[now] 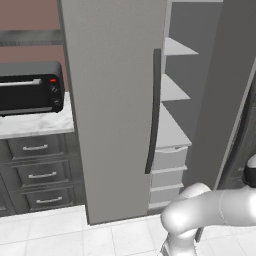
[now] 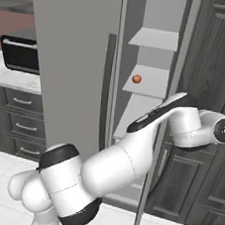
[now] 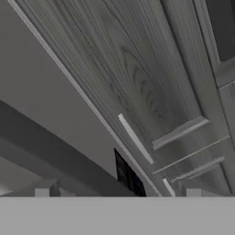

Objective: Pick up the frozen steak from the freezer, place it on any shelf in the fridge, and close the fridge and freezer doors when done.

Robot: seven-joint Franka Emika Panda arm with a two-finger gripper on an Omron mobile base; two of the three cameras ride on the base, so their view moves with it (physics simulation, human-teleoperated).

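Dark wood-grain cabinet fronts [image 3: 151, 87] stand just ahead of the claw [image 3: 117, 193], beside the tall grey side-by-side unit. Its wide flat grey door with a long dark handle [image 1: 117, 100] is shut; the narrower grey-shelved section [image 2: 148, 79] gapes open, off to the claw's side. One small reddish round thing [image 2: 136, 79] sits on an opaque grey shelf [image 2: 155, 85] there. Claw tips spread wide, holding nothing.

grey door [image 1: 115, 100], black toaster oven [image 1: 30, 87]
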